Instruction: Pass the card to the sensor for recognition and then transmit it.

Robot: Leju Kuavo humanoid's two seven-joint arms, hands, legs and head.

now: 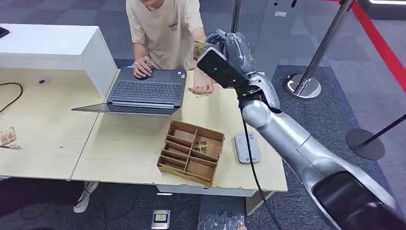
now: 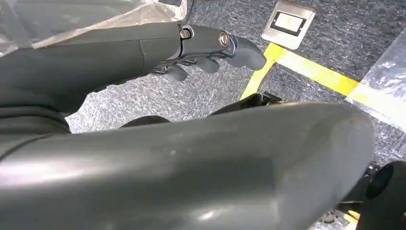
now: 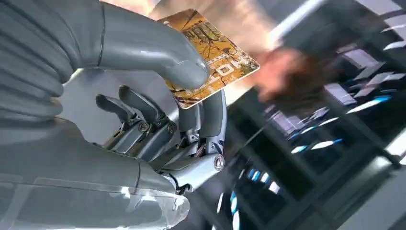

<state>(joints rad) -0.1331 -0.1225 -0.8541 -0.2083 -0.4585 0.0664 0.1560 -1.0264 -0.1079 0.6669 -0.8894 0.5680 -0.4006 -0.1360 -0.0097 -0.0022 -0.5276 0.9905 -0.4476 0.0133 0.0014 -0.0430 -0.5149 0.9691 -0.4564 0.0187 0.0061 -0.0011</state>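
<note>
My right hand [image 1: 229,48] is raised above the far edge of the table, toward the person, and pinches a yellow-orange card [image 1: 201,48] between thumb and finger. The card [image 3: 213,60] is plainly held by the right hand [image 3: 158,110] in the right wrist view, with a blurred person just beyond it. The person's hand [image 1: 202,87] rests on the table below the card. A white card sensor [image 1: 247,147] lies flat on the table near my right forearm. My left hand [image 2: 210,48] hangs over the floor, fingers curled in, holding nothing.
A wooden compartment box [image 1: 191,152] with cards in it sits at the table's middle front. An open laptop [image 1: 146,91] lies before the person [image 1: 165,28]. Stanchion posts [image 1: 304,86] and a red barrier stand to the right. A white cabinet [image 1: 52,45] is at far left.
</note>
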